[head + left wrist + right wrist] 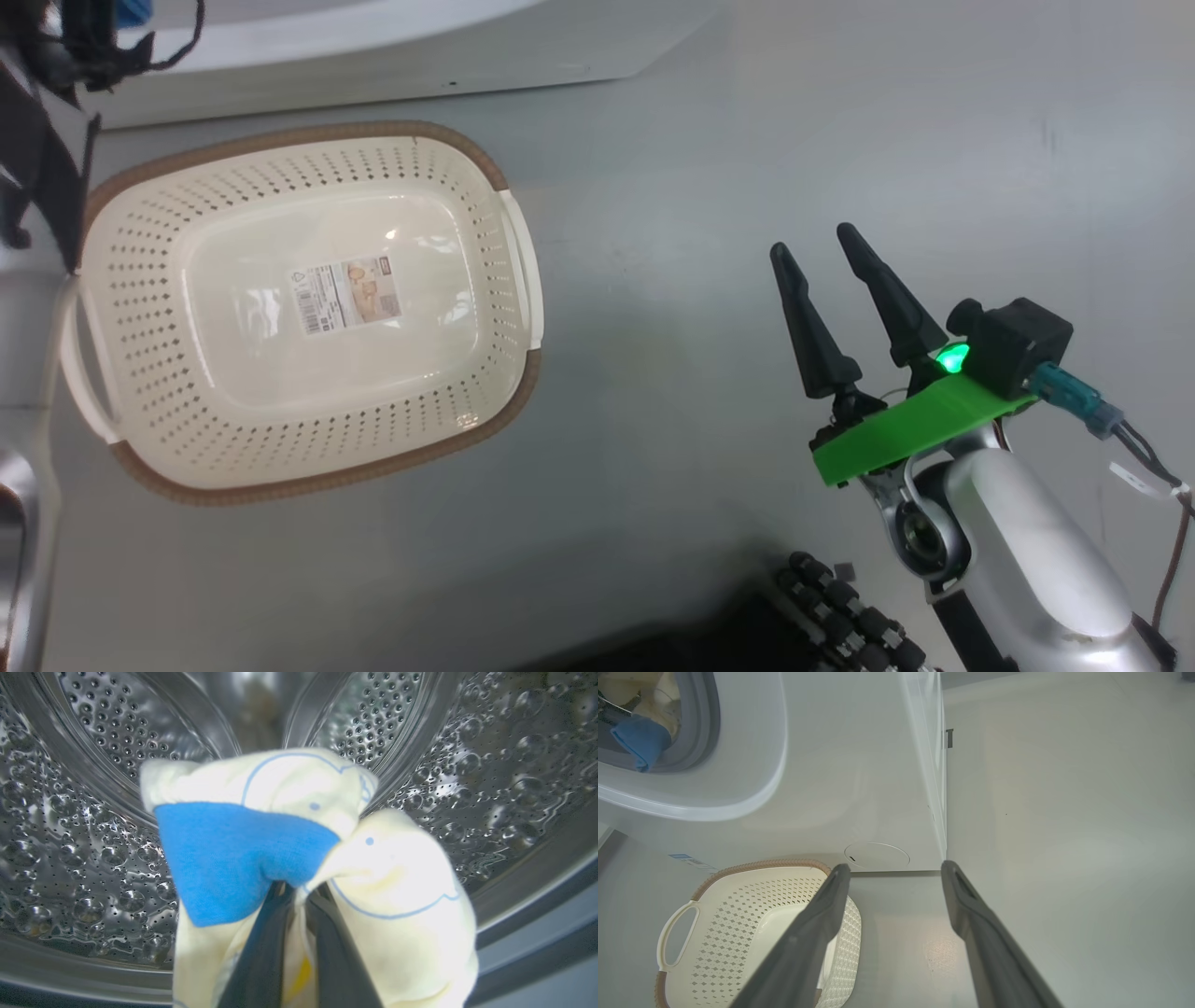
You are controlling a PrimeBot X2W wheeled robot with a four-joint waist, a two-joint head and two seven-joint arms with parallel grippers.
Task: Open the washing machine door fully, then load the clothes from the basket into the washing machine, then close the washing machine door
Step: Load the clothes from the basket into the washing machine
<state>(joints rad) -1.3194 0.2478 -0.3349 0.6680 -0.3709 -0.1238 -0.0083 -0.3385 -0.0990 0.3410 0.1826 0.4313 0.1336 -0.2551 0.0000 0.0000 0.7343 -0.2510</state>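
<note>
**Grey floor at the washer: cloth at the drum, basket bare**

The grey floor (pixel 700 280) runs up to the front of the white washing machine (pixel 859 765). The basket (pixel 439 280) stands on the floor just before the machine's lower front, with its label sticker (pixel 347 294) exposed on the bottom.

The head view gives the basket and the right gripper (pixel 813 240), but not the inside of the machine. The left wrist view alone shows the perforated steel drum (pixel 93 858) all around the camera. The right wrist view shows the machine from outside. There, a blue fold of cloth lies at the grey gasket (pixel 707 728) of the opening.

The left gripper (pixel 301 893) is inside the machine's drum. Its two dark fingers are drawn close together and clamped on the clothes (pixel 397 882). The pale yellow cloth and blue patch (pixel 233 858) bunch over the fingertips.

The right gripper hangs over bare floor, beside the machine's front corner. Its fingers are spread wide, holding and touching nothing.
</note>
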